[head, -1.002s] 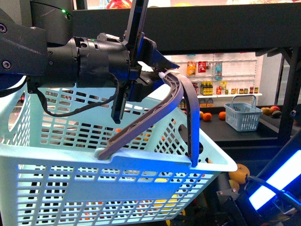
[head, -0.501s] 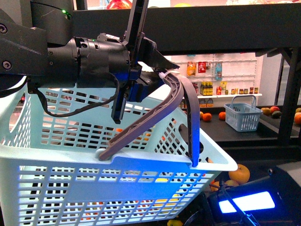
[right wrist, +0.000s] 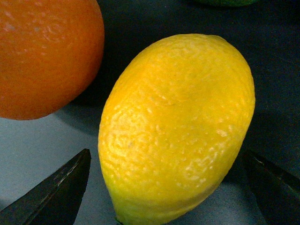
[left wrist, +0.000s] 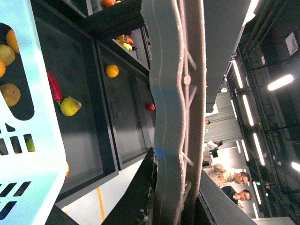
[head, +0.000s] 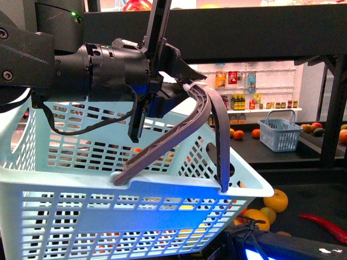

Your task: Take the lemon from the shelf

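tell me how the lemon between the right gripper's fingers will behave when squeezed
The lemon looks firm, with a pebbly rind, so it is probably not slippery. Its oval, tapered shape may let it roll or pivot if the right gripper closes off-centre.

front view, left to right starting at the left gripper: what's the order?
In order: left gripper, shut on the handle → far oranges → small basket → chili. Big basket and near oranges overlap others, so they are left out.
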Robot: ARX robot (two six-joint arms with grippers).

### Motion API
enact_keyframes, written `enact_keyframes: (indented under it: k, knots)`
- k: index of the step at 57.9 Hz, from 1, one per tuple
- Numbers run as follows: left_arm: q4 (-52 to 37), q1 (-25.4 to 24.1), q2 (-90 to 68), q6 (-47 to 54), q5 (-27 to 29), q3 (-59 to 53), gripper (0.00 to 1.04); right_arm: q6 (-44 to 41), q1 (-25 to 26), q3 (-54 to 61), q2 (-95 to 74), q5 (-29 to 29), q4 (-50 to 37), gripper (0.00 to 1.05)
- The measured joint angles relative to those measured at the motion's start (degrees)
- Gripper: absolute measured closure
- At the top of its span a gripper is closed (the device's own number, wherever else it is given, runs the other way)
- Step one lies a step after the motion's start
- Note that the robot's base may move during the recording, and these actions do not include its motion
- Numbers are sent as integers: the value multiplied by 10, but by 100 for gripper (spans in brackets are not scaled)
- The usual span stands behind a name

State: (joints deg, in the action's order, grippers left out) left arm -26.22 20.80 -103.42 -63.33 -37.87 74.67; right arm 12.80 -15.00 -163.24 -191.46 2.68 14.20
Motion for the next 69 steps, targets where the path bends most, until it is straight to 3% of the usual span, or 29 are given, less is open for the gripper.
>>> enact_keyframes:
  k: [50,53,56,58,61,69]
  knots:
    - [0,0,0,0,0,0,94,-37,2,-27,-20,18,-10,7]
    - [0,0,0,0,0,0,94,-37,2,-27,-22,18,-10,11]
    - [0,0,0,0,0,0,94,-38,2,-27,-23,18,-10,22]
    - [0,0,0,0,0,0,94,-38,2,-27,-23,18,-10,22]
    - [0,0,0,0,0,0,94,-39,2,-27,-24,18,-10,33]
    - [0,0,0,0,0,0,94,-39,2,-27,-24,18,-11,41]
